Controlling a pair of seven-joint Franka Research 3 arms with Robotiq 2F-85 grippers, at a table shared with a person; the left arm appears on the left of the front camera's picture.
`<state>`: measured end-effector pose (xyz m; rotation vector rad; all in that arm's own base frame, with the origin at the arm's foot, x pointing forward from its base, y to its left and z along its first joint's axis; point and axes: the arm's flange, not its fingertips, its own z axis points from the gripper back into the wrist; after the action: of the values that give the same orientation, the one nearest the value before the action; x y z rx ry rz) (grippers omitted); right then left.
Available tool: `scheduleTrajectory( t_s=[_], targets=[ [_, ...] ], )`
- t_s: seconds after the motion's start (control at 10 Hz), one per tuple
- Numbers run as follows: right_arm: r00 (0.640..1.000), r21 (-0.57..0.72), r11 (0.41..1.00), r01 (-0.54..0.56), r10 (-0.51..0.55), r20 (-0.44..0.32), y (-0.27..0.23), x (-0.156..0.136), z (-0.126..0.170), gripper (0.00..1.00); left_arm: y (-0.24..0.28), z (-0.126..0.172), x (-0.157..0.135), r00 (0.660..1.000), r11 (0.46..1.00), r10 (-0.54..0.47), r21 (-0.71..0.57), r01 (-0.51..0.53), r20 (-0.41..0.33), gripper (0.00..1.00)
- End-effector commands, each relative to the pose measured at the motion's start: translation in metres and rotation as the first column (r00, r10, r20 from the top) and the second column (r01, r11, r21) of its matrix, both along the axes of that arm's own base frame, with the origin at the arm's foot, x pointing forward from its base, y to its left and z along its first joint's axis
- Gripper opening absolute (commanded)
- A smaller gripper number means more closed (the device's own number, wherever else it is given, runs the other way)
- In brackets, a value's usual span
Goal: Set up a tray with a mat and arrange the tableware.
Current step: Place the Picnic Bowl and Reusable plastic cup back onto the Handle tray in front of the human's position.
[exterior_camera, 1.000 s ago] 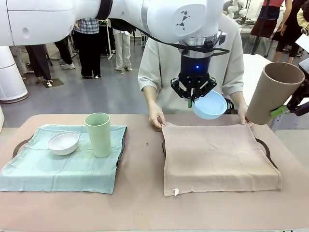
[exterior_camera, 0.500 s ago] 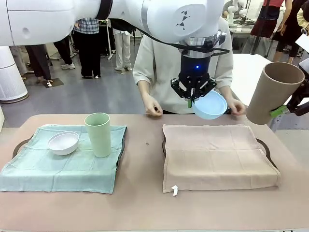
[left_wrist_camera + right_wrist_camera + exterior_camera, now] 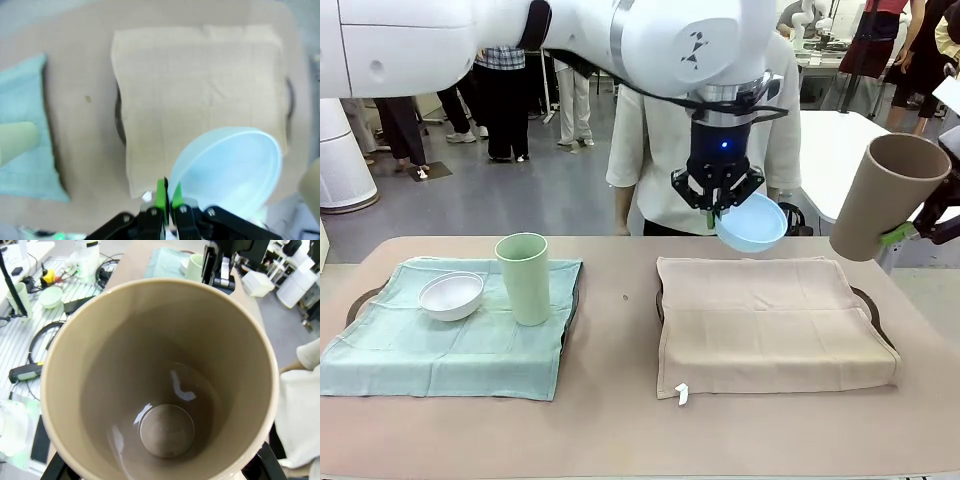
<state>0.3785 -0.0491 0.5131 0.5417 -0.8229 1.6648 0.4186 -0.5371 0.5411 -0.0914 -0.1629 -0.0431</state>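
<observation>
While the light blue bowl (image 3: 752,221) is hanging tilted in the air by its rim, you are seeing it pinched between the clenched fingers of the left gripper (image 3: 718,207), just above the far edge of the tan mat (image 3: 775,325). That mat is lying directly below and toward the robot from the bowl, so the coming placement will probably be a short descent. In the left wrist view the bowl (image 3: 227,170) is opening toward the camera with the mat (image 3: 200,90) spreading beneath it. The tan-brown cup (image 3: 888,192) is leaning in the right gripper (image 3: 910,228), whose jaws are clamping its wall, off the mat's right end; its long axis is slanting, mouth up and outward. The left arm is the nearer to the mat's middle. On the green mat (image 3: 450,345) the white bowl (image 3: 451,295) and the pale green cup (image 3: 524,277) are standing side by side. The table (image 3: 620,420) is carrying both mats, and a person (image 3: 660,150) is standing at its far side.
</observation>
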Motion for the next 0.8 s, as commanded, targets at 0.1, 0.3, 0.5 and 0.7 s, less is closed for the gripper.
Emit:
scheduleTrajectory(
  t_s=[0.1, 0.3, 0.5, 0.7],
  targets=[
    [0.997, 0.059, 0.997, -0.057, 0.060, -0.056, -0.012, 0.047, -0.044, 0.81, 0.043, -0.056, 0.013, 0.991, 0.986, -0.035, -0.168, 0.013, -0.131, 0.04],
    [0.991, 0.054, 0.996, -0.068, 0.074, -0.111, -0.005, 0.067, -0.076, 0.81, 0.052, -0.089, 0.017, 0.982, 0.985, -0.025, -0.171, -0.008, -0.189, 0.04],
    [0.986, 0.056, 0.996, -0.076, 0.083, -0.142, 0.001, 0.087, -0.106, 0.81, 0.057, -0.114, 0.028, 0.974, 0.990, 0.005, -0.133, -0.037, -0.228, 0.04],
    [0.982, 0.055, 0.997, -0.056, 0.065, -0.177, 0.000, 0.098, -0.124, 0.81, 0.055, -0.126, 0.036, 0.971, 0.994, 0.023, -0.097, -0.047, -0.238, 0.04]
  ],
)
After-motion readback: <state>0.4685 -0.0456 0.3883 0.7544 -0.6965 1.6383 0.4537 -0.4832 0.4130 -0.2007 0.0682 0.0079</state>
